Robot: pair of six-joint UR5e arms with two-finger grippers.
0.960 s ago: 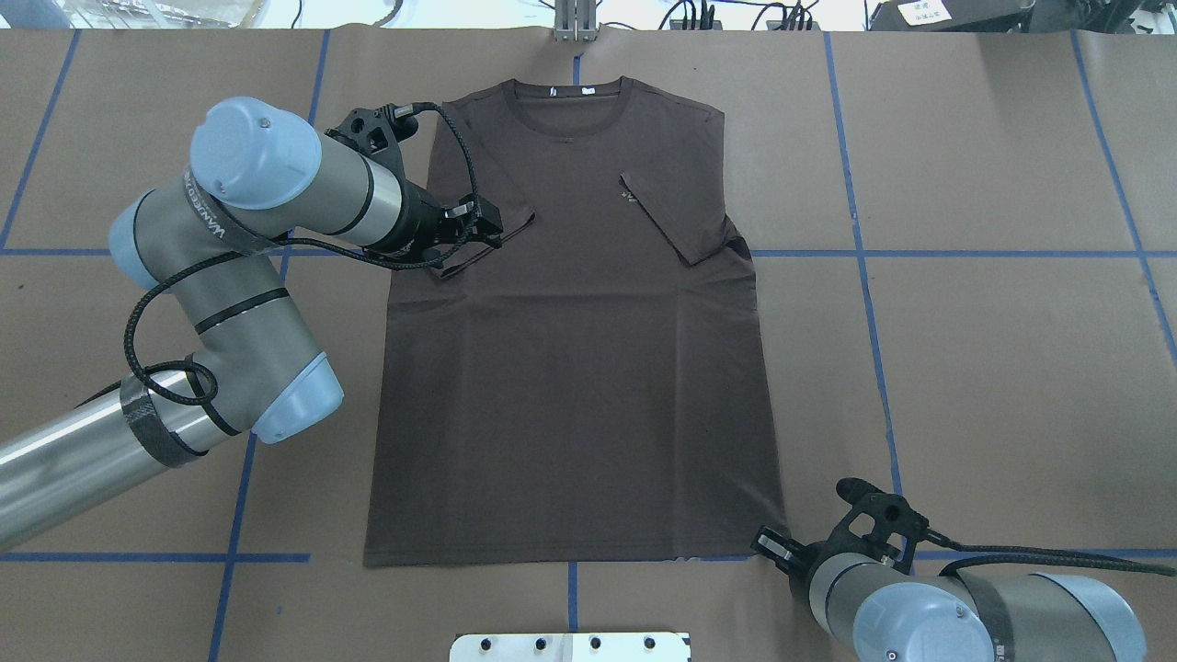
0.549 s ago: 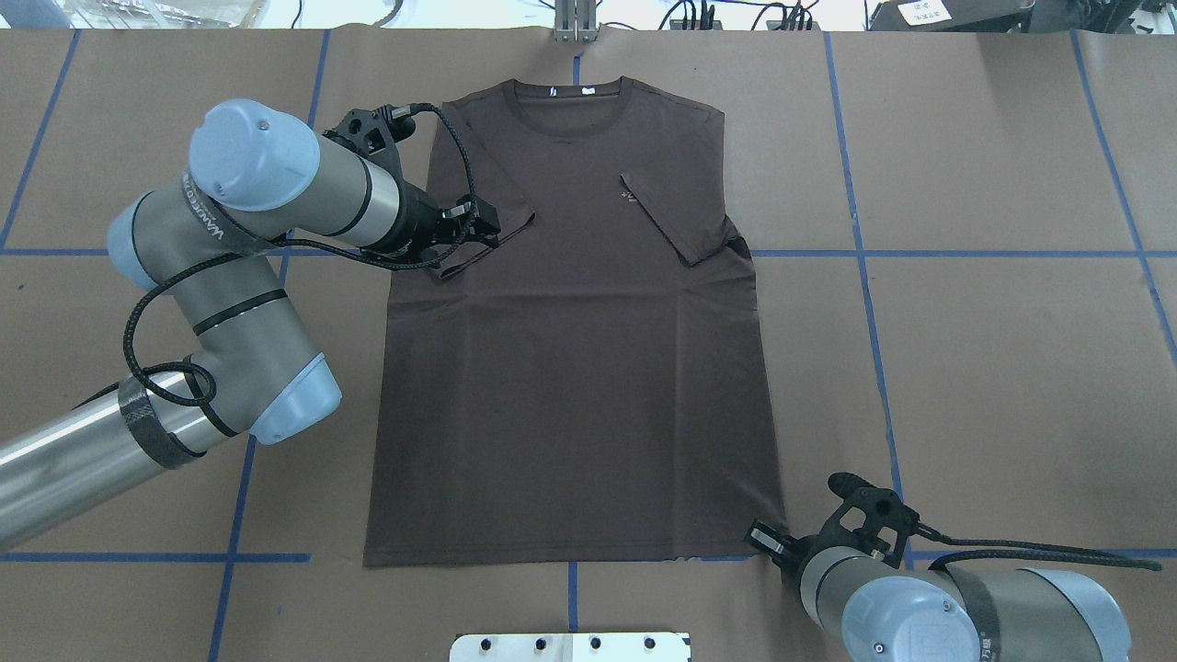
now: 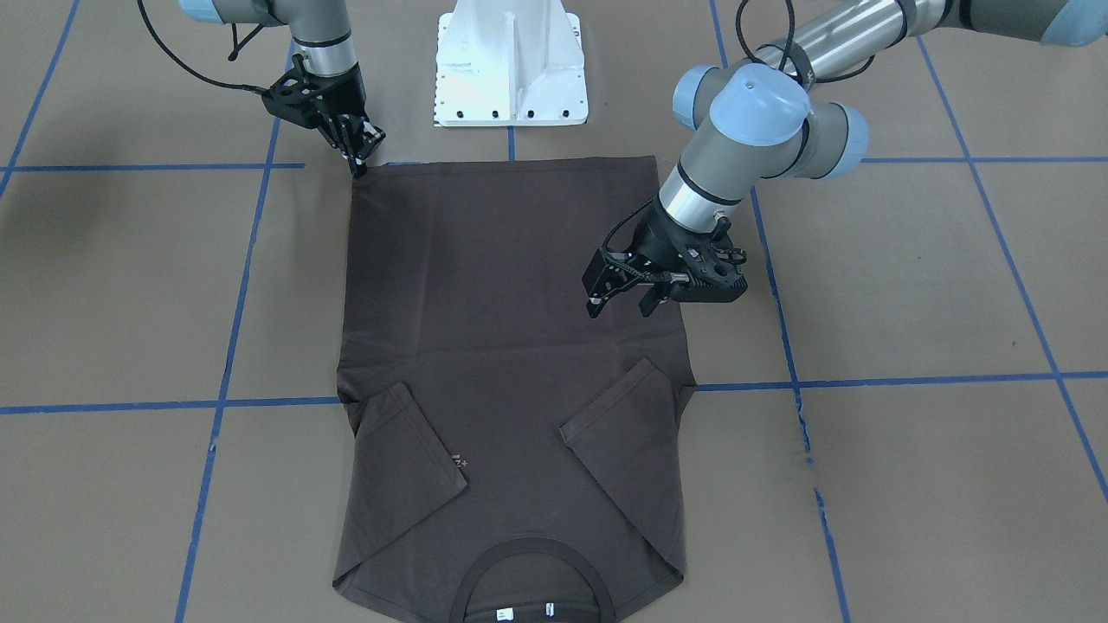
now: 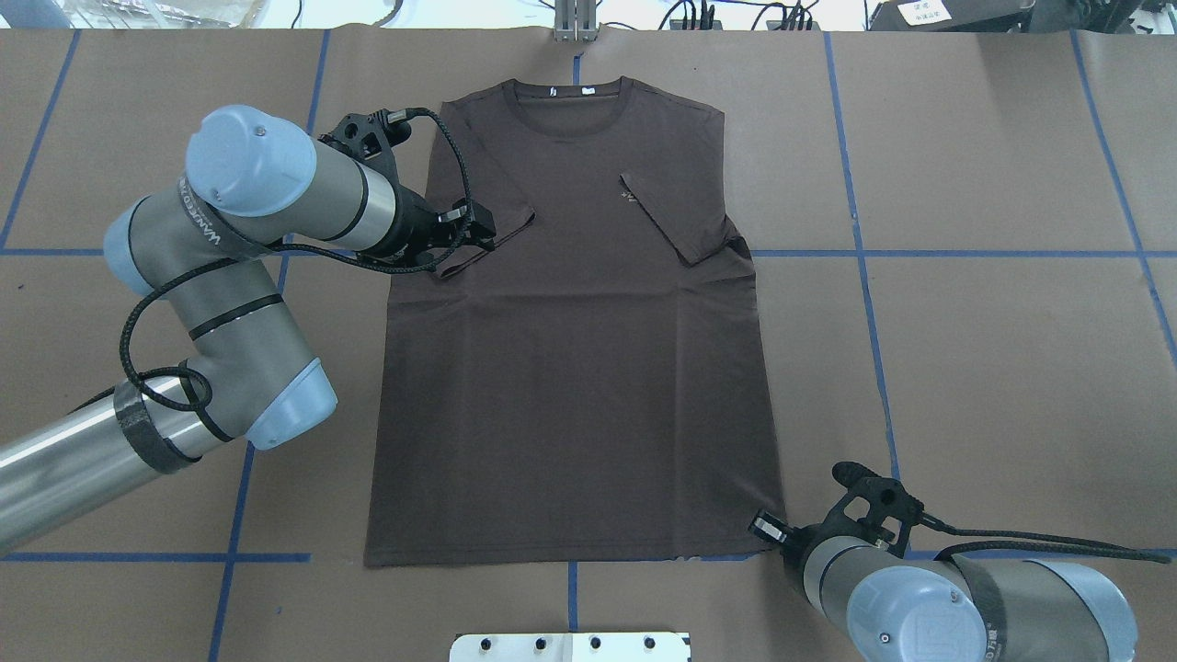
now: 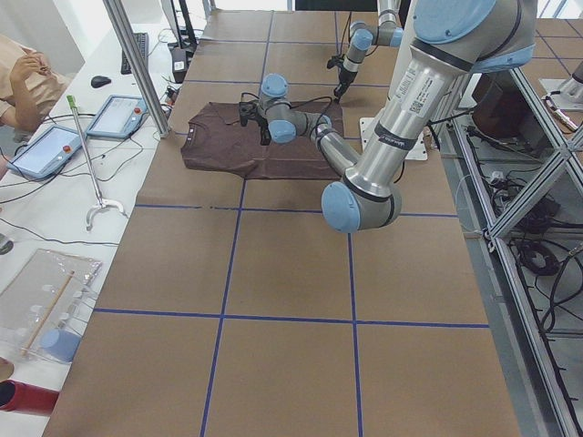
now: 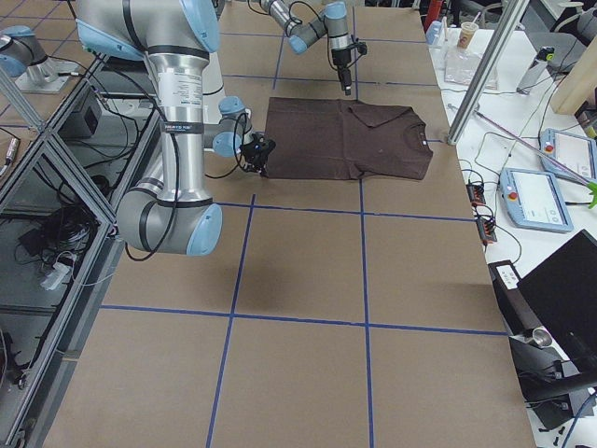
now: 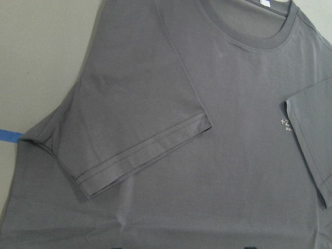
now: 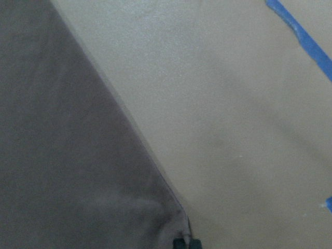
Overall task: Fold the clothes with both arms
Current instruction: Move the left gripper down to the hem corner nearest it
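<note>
A dark brown T-shirt [image 4: 570, 368] lies flat on the counter [image 4: 993, 368], with both sleeves folded inward. The left hand [image 4: 478, 230] is over its left sleeve [image 4: 504, 207]. The right hand [image 4: 765, 528] is at the near right hem corner.

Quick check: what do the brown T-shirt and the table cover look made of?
T-shirt: soft matte knit, probably cotton jersey; it lies limp with shallow creases, ribbed collar, stitched hems. Table cover: matte brown paper or card, judging by its flat dull surface under blue tape lines; which one is unclear.
</note>
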